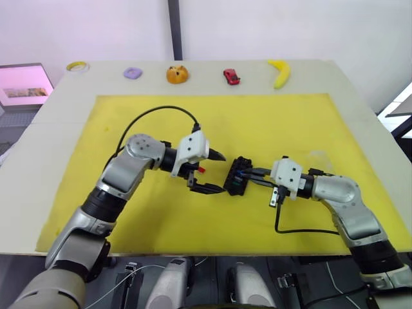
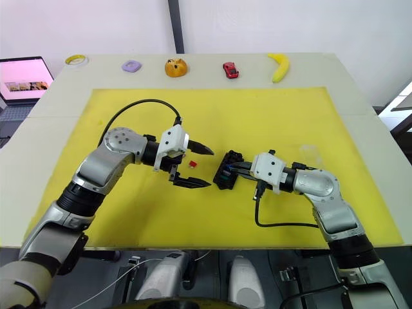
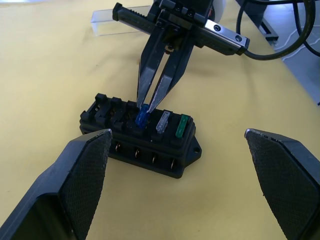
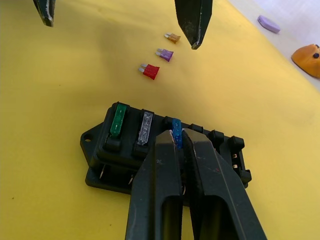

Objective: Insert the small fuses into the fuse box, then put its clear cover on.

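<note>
The black fuse box [image 1: 237,176] lies mid-mat, with a green fuse [image 3: 183,126] and a grey fuse [image 3: 163,121] seated in its slots. My right gripper [image 1: 248,174] is shut on a blue fuse [image 3: 142,116], whose lower end is at the slot beside the grey one. Just left of the box, my left gripper [image 1: 217,172] stands open and holds nothing. Red [image 4: 149,71], purple [image 4: 164,54] and olive-brown [image 4: 172,37] fuses lie loose on the mat beyond the box, near the left gripper. The clear cover [image 3: 107,24] rests on the mat behind the right gripper.
The yellow mat [image 1: 161,212] covers most of the table. Along the far edge sit a tape roll [image 1: 77,65], a purple piece [image 1: 132,73], an orange object [image 1: 177,74], a red toy car [image 1: 231,76] and a banana [image 1: 280,73]. A screen [image 1: 22,84] stands at far left.
</note>
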Controlling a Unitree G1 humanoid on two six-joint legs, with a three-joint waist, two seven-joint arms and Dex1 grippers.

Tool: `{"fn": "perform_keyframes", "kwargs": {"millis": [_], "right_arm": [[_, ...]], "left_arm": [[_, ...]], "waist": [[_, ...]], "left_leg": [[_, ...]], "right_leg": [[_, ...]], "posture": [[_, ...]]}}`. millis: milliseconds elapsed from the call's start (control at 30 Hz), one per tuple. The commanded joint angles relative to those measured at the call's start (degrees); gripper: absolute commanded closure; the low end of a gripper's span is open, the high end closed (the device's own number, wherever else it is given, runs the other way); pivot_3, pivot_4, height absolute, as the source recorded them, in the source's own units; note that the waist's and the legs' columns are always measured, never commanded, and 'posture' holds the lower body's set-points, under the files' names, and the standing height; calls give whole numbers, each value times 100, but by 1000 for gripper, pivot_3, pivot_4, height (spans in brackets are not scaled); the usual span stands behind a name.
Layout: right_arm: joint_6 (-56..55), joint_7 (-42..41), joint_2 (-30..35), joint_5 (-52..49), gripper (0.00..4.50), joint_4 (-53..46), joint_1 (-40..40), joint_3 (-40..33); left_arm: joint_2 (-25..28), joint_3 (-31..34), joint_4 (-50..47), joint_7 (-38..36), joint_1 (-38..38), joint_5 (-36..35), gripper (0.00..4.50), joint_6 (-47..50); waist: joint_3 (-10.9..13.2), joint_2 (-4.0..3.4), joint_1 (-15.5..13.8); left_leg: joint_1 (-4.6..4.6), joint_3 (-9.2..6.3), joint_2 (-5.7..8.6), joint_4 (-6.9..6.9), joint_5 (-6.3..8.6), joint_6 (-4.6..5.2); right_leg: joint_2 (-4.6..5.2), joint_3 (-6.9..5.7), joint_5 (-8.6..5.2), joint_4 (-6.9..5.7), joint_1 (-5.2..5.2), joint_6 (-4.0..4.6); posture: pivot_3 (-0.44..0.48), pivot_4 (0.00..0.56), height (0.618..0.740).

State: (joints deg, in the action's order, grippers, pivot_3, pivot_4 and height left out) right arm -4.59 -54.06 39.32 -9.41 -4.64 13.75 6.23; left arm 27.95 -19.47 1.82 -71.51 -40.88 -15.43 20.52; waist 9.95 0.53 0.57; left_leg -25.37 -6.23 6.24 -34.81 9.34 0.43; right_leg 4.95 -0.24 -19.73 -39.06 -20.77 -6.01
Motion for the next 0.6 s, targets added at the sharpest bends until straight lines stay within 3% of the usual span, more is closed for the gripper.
{"fn": "perform_keyframes", "kwargs": {"millis": [33,600], "right_arm": [[-336,73,-3,361,4500,57,-153,129],[-771,389,-257,218,4500,496,-344,-54]], "left_arm": [[-23,141,-85,34,-99,-13,20,-71],[-31,125,-60,34,-153,-28,20,-61]], "waist": [[0,0,0],[0,0,0]], "left_leg": [[0,0,0,0,0,0],[2,-1,0,-2,0,0]], "right_leg": [[0,0,0,0,0,0],[-2,0,0,0,3,0]], "posture": [[0,150,735],[0,150,735]]}}
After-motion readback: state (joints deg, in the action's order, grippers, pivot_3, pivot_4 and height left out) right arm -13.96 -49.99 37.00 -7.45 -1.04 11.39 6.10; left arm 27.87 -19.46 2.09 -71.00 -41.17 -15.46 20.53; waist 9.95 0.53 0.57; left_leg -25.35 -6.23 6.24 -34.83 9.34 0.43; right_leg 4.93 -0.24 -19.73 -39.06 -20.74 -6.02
